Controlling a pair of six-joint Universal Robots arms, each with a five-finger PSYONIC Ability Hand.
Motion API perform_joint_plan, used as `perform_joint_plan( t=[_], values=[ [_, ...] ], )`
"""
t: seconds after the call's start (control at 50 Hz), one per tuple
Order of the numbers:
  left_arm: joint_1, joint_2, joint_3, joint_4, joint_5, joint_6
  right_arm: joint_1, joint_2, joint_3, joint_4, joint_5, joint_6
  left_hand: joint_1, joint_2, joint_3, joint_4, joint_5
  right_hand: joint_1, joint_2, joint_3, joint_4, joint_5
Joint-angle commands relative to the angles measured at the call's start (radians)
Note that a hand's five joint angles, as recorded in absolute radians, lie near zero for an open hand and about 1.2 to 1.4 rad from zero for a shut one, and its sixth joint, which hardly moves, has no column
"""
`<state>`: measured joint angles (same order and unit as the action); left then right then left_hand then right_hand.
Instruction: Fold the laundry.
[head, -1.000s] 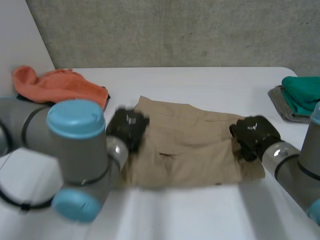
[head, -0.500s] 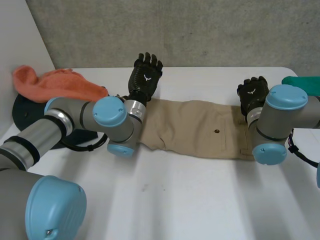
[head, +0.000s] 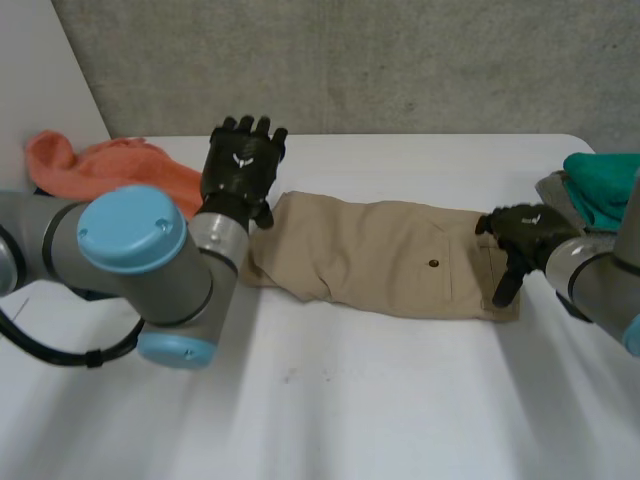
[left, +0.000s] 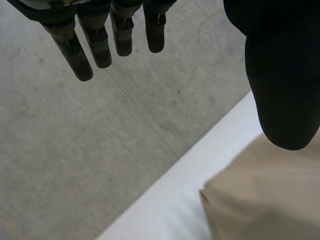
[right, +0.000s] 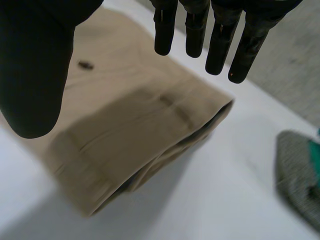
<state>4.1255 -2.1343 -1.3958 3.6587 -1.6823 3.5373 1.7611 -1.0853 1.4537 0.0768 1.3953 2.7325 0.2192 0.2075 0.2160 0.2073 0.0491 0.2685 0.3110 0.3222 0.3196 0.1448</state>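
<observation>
Head view: folded khaki trousers (head: 385, 262).

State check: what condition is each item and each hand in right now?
Khaki garment: folded over, lying flat.
Left hand: open, holding nothing, at one end of the garment.
Right hand: open, over the waistband end.
Orange cloth: crumpled, unfolded.
Green cloth: piled on a grey cloth.

Looking like a robotics lab, bare concrete wall (head: 400, 60) running behind a white table (head: 400, 420), grey robot arms (head: 130, 250) reaching over it
</observation>
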Motion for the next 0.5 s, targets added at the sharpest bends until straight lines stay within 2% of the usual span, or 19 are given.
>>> perform_joint_plan(
  t=[0.02,0.08,0.1,0.16,0.18,0.3,0.38,0.5],
  values=[
    [-0.005,0.005,-0.068,-0.002,0.003,-0.032,-0.005,0.091,0.030,-0.104,0.004,-0.005,-0.020,-0.009,-0.017,-0.009,-0.025,0.157,0.114,0.103,0.106,0.106],
    [-0.005,0.005,-0.077,-0.002,0.003,-0.032,-0.005,0.114,0.025,-0.114,0.008,-0.010,-0.020,-0.009,-0.017,-0.009,-0.025,0.312,0.269,0.258,0.261,0.261],
    [-0.004,0.005,-0.078,-0.002,0.003,-0.032,-0.006,0.128,0.021,-0.114,0.007,-0.014,-0.017,-0.006,-0.014,-0.006,-0.022,0.499,0.456,0.445,0.448,0.448],
    [-0.004,0.007,-0.080,-0.002,0.003,-0.032,-0.008,0.136,0.016,-0.114,0.010,-0.020,-0.017,-0.006,-0.014,-0.006,-0.022,0.872,0.829,0.818,0.821,0.821],
    [-0.004,0.007,-0.080,-0.002,0.003,-0.032,-0.011,0.134,0.014,-0.115,0.013,-0.027,-0.017,-0.006,-0.014,-0.006,-0.022,1.125,1.083,1.071,1.074,1.074],
    [-0.001,0.031,-0.083,-0.005,0.003,-0.032,-0.069,0.090,0.053,-0.124,0.024,-0.069,-0.020,-0.009,-0.017,-0.009,-0.025,1.128,1.085,1.074,1.077,1.077],
    [-0.001,0.062,-0.107,-0.014,0.003,-0.034,-0.115,-0.019,0.091,-0.112,0.018,-0.154,-0.020,-0.009,-0.017,-0.009,-0.025,1.128,1.085,1.074,1.077,1.077],
    [0.002,0.129,-0.169,-0.014,0.003,-0.037,-0.184,-0.093,0.111,-0.115,0.025,-0.462,-0.023,-0.012,-0.020,-0.011,-0.028,1.128,1.085,1.074,1.077,1.077]
  ],
)
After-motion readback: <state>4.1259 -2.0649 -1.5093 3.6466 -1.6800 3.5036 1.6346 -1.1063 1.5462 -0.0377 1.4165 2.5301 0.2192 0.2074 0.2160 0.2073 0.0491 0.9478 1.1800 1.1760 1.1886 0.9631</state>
